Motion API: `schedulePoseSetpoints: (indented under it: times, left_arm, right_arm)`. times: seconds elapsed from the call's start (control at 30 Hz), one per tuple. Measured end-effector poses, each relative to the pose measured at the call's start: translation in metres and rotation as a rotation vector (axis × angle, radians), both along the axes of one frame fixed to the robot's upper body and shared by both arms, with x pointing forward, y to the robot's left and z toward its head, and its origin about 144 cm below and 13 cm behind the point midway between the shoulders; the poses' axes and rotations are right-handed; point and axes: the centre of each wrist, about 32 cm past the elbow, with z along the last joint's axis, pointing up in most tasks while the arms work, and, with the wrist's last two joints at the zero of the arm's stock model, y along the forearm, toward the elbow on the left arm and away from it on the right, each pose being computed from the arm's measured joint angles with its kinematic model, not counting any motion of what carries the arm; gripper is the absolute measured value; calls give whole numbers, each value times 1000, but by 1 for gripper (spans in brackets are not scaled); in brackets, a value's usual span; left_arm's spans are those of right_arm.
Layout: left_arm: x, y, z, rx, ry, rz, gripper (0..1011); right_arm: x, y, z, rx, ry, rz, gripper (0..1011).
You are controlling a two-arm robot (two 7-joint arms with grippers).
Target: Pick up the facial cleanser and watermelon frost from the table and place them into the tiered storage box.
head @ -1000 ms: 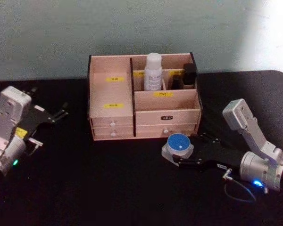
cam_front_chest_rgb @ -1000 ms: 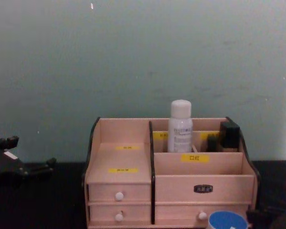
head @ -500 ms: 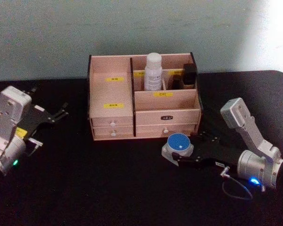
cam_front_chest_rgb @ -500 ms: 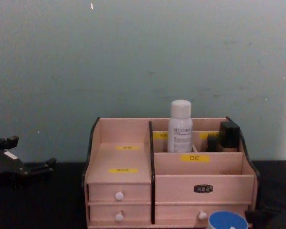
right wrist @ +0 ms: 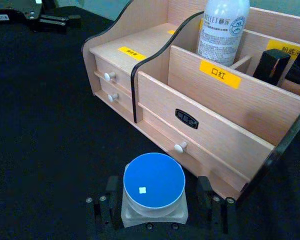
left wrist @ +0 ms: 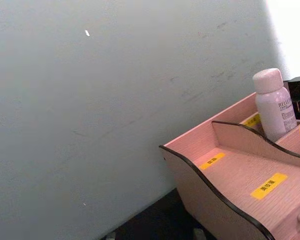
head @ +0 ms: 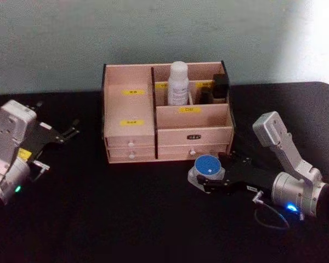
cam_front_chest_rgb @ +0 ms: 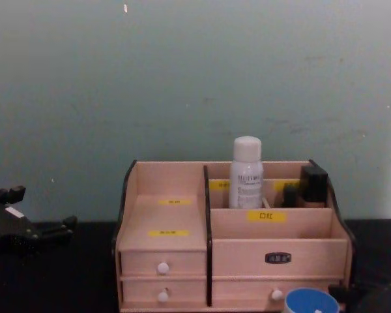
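Right gripper (head: pixel 215 172) low (jaws spread), left gripper (head: pixel 71 127) parked

Both arms are silver-grey with a black left claw (head: pixel 73 127) and right claw (right wrist: pixel 158 204); the left has a yellow sticker (head: pixel 23 154), the right a blue light (head: pixel 289 207) and thin looped cable (head: pixel 270 220).

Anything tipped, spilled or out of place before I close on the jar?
Nothing stands out. The facial cleanser stands upright in the tiered storage box; the watermelon frost sits upright, lid on, between the fingers of the open right gripper. The left gripper is parked at the table's left.
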Motion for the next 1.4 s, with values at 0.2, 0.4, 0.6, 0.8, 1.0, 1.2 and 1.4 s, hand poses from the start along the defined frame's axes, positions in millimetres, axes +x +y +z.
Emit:
schedulePoseSetpoints:
  times: [0.2, 0.4, 0.6, 0.8, 1.0, 1.2, 1.4]
  left_arm:
    - [0, 0, 0, 0, 0, 0, 1001]
    - [0, 0, 0, 0, 0, 0, 1001]
    - [0, 0, 0, 0, 0, 0, 1001]
    - [0, 0, 0, 0, 0, 0, 1001]
    - [0, 0, 0, 0, 0, 0, 1001]
    - [0, 0, 0, 0, 0, 0, 1001]
    - [0, 0, 0, 0, 0, 0, 1001]
  right_arm:
    - [1, 1, 0, 3, -1, 4, 1000]
    - [2, 2, 0, 5, -1, 4, 1000]
    - [3, 4, -1, 8, 1, 5, 1000]
    - [3, 5, -1, 9, 2, 5, 1000]
    - [3, 5, -1, 8, 1, 5, 1000]
    - [3, 5, -1, 8, 2, 5, 979]
    - [3, 5, -1, 8, 2, 4, 837]
